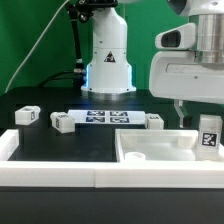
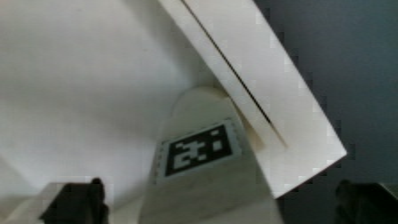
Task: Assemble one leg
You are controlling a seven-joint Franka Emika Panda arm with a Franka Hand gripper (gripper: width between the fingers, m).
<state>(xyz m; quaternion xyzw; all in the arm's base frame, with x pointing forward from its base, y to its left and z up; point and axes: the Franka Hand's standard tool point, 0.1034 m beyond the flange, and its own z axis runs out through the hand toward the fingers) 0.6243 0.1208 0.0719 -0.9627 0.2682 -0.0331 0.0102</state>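
Note:
A white leg (image 1: 208, 137) with a black-and-white tag stands upright at the right end of the white tray-like tabletop (image 1: 150, 152). My gripper (image 1: 202, 115) hangs just above and around it. In the wrist view the leg (image 2: 201, 150) rises between the two dark fingers (image 2: 75, 203), with a gap on each side. The jaws stand wide apart and touch nothing. The tabletop's raised rim (image 2: 249, 75) runs past the leg. Three more legs lie loose on the black table: one (image 1: 27, 116), one (image 1: 63, 122) and one (image 1: 155, 121).
The marker board (image 1: 105, 117) lies flat behind the tabletop, in front of the robot base (image 1: 108, 62). White border rails (image 1: 60, 172) run along the near edge and the exterior view's left. A green screen backs the scene.

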